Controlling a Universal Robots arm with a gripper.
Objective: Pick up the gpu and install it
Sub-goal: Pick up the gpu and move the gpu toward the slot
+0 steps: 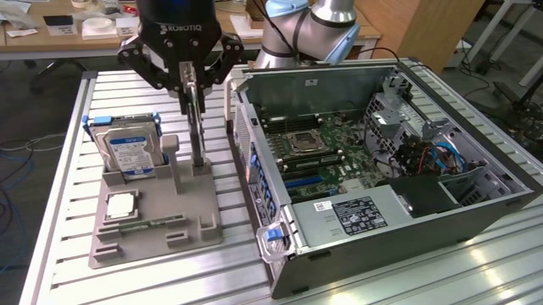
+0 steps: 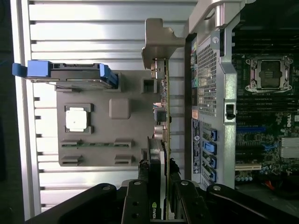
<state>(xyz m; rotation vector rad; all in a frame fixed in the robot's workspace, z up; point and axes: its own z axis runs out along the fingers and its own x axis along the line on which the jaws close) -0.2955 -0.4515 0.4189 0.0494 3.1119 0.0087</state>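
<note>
End effector (image 1: 192, 88): clenched on gpu (image 1: 198, 127). Gpu upright in grey holder (image 1: 152, 222) on desk (image 1: 170, 273), just beside open case (image 1: 441, 229). Hard drive (image 1: 129, 152) upright in same holder.

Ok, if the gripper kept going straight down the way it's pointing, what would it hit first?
The gpu: the gripper points straight down with its jaws shut on the card's top edge. Directly beneath the card is the gray holder it stands in, so that likely comes next.
</note>
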